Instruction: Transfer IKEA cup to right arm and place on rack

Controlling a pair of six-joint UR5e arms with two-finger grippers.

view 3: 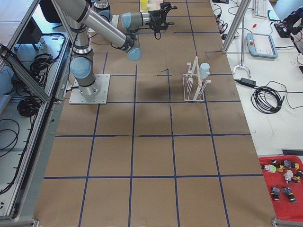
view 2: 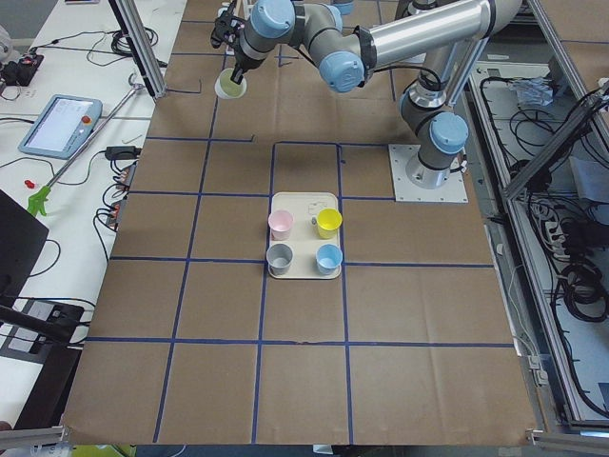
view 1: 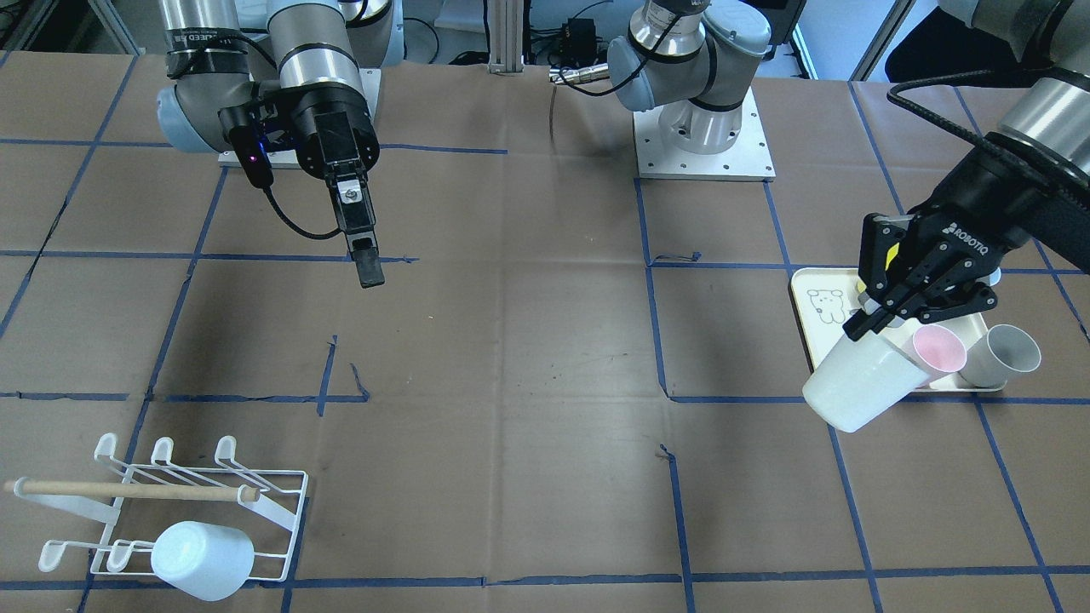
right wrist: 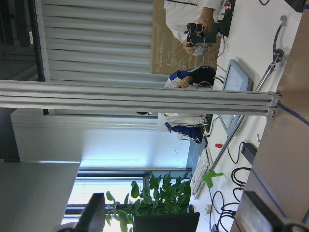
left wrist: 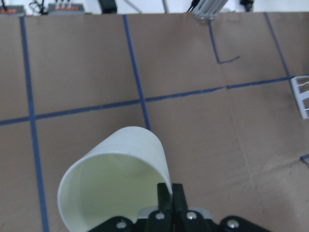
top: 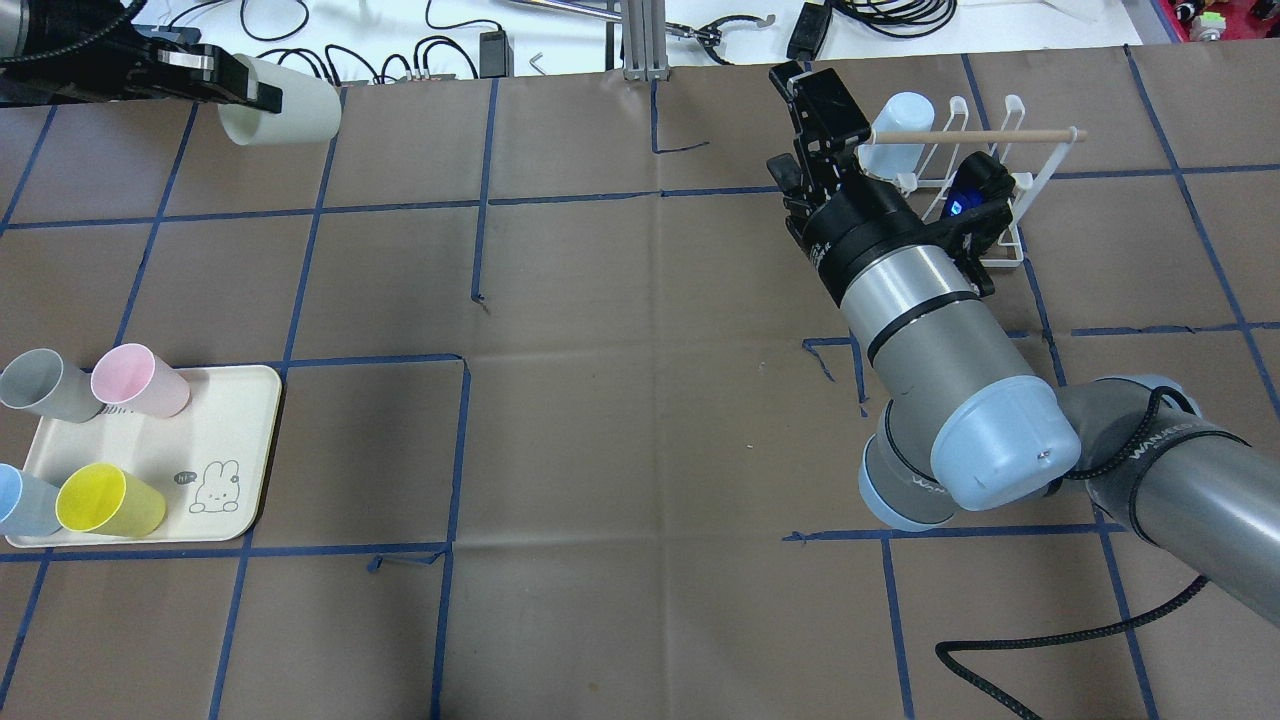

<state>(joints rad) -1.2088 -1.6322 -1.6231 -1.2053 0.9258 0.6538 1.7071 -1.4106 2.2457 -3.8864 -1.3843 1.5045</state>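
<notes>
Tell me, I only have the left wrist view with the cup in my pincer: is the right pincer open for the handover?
Observer: Yes. The right pincer is open and empty, well apart from your cup.
Operator: Is there room on the rack?
Observer: The rack carries one blue cup on an end prong; its other five prongs are bare.
</notes>
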